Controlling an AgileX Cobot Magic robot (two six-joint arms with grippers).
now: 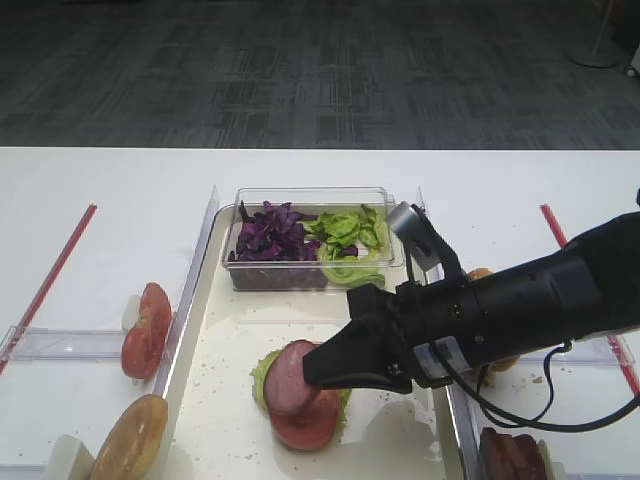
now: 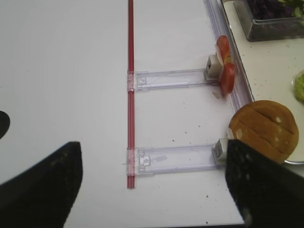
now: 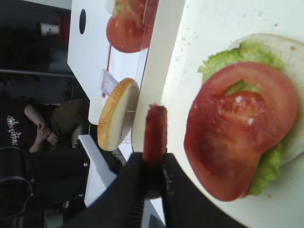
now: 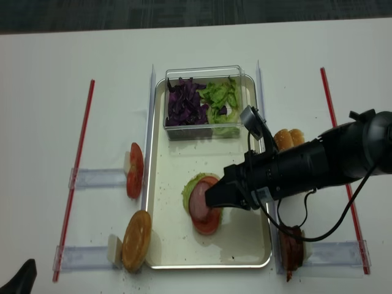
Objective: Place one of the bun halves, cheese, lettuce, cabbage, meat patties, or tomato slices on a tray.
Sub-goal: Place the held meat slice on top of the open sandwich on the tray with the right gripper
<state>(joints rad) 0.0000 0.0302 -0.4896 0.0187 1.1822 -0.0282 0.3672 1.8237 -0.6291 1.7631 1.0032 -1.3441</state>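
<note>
**Over the tray, the right hand is holding a meat slice**

Over the middle of the tray [image 1: 225, 400], the right hand [image 1: 318, 368] is hovering with its fingers pressed together on a meat patty [image 3: 155, 135]. In the right wrist view the patty is standing on its edge between the two black fingers, and its upper part is sticking out past the fingertips.

Just under and beside this hand, a stack is lying on the tray: a pale bun half [image 3: 289, 54] at the bottom, lettuce [image 3: 237, 54] on it, and a tomato slice [image 3: 240, 128] on top. From above, the held patty [image 4: 199, 202] is overlapping the stack, but I cannot tell if it is touching the tomato.

Behind the hand, a clear plastic box [image 1: 310, 235] is sitting at the far end of the tray, with purple cabbage [image 1: 268, 232] in one side and green leaves [image 1: 350, 240] in the other.

To the far side of the tray from the hand, on the white worktop [image 1: 90, 280], spare tomato slices [image 1: 145, 330] and a golden bun half [image 1: 130, 438] are leaning in clear holders. More patties [image 4: 291, 251] are standing near the arm's side.

The left hand [image 2: 152, 190] is waiting well apart, over the bare worktop, with its fingers standing wide and holding nothing.
</note>
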